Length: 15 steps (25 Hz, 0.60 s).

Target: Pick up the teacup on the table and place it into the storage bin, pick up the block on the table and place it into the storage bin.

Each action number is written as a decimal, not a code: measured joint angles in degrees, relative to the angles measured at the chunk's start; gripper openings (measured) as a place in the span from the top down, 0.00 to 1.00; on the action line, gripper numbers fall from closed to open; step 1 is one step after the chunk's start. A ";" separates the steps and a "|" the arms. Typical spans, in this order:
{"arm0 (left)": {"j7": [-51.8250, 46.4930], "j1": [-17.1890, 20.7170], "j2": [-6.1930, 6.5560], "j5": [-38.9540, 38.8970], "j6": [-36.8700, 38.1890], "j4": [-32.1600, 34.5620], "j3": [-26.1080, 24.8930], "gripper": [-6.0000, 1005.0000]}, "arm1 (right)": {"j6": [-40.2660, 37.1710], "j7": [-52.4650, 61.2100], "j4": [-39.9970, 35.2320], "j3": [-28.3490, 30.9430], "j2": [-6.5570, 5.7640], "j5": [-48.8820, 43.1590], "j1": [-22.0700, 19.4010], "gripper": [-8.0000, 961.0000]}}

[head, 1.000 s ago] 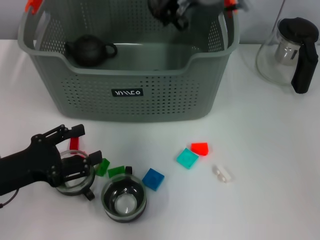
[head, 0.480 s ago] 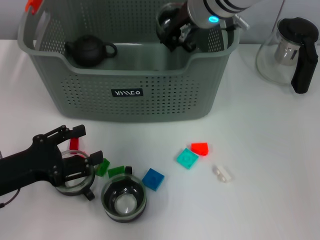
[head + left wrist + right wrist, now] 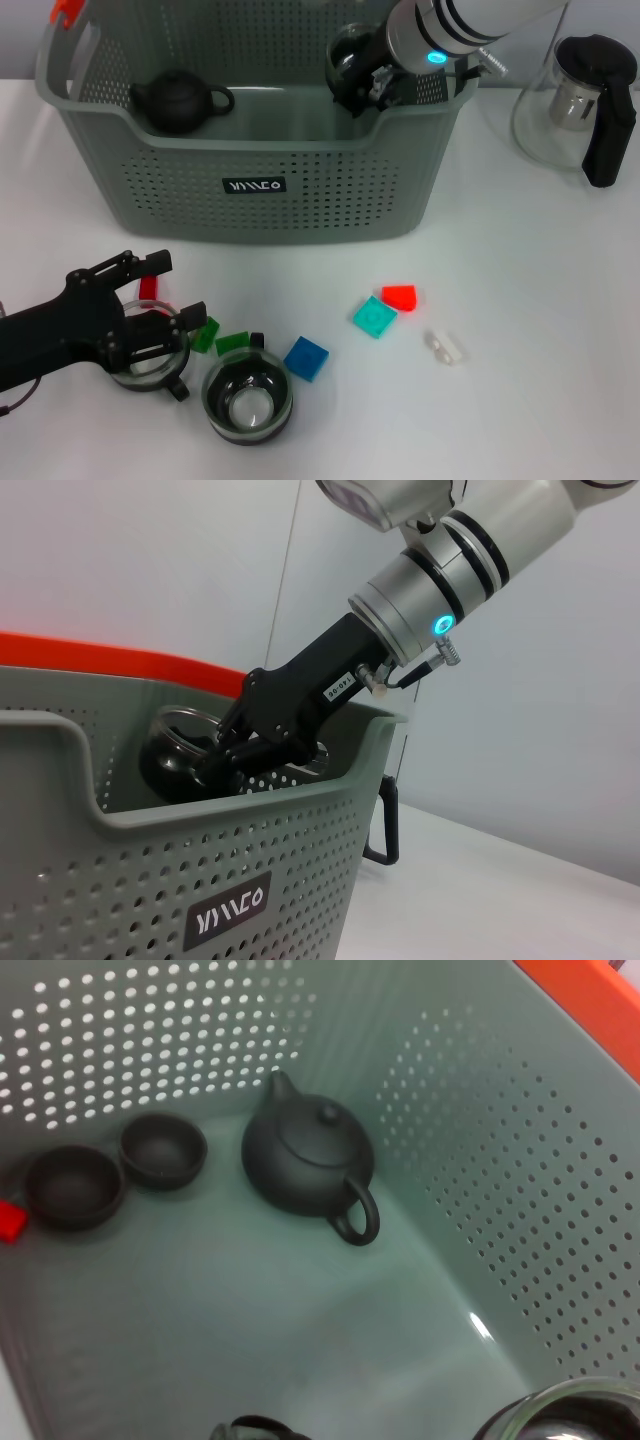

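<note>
The grey-green storage bin (image 3: 250,200) stands at the back of the table. My right gripper (image 3: 362,85) reaches down inside its right end, shut on a glass teacup (image 3: 350,52); the left wrist view shows the black fingers (image 3: 265,730) clamped on that teacup (image 3: 175,760) just below the bin's rim (image 3: 240,800). My left gripper (image 3: 172,288) rests open at the front left, one finger lying over the rim of a second glass teacup (image 3: 150,355). A third teacup (image 3: 247,397) stands beside it. A blue block (image 3: 306,358), a teal block (image 3: 374,317) and a red block (image 3: 399,296) lie in front of the bin.
Inside the bin are a dark teapot (image 3: 305,1160), two small dark cups (image 3: 160,1150) and a red piece (image 3: 10,1220). Green blocks (image 3: 220,338), a small red block (image 3: 148,288) and a clear piece (image 3: 444,347) lie on the table. A glass pitcher (image 3: 580,100) stands at the back right.
My right arm has come down and to the right with the glass teacup, going lower into the bin's right end. The left arm has not moved.
</note>
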 joint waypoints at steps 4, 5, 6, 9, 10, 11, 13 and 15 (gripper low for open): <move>0.00 0.00 0.00 0.00 0.00 0.00 0.00 0.14 | -0.14 -0.40 0.10 -0.01 0.00 0.00 0.03 0.90; 0.00 0.00 0.00 0.00 0.01 0.00 0.00 0.14 | -0.21 -0.39 0.09 -0.01 0.00 0.01 0.07 0.89; 0.00 0.00 0.00 0.00 0.01 0.00 0.00 0.14 | -0.25 -0.35 0.09 0.03 0.00 0.01 0.14 0.89; 0.00 0.00 -0.04 0.00 0.01 -0.05 0.00 0.14 | -0.26 0.56 0.10 0.24 -0.02 -0.06 0.36 0.89; 0.00 0.00 -0.05 0.00 0.01 -0.06 0.00 0.14 | -0.28 1.27 0.12 0.23 -0.07 -0.14 0.43 0.88; 0.00 0.00 -0.06 0.00 0.01 -0.08 -0.07 0.14 | -0.31 2.16 0.15 0.22 -0.13 -0.22 0.49 0.88; 0.00 -0.04 -0.07 0.00 0.02 -0.08 -0.11 0.14 | -0.42 4.03 0.20 0.53 -0.38 -0.29 0.58 0.88; 0.00 -0.14 -0.08 0.00 0.01 -0.08 -0.16 0.14 | -0.66 5.54 0.21 0.75 -0.57 -0.31 0.60 0.88</move>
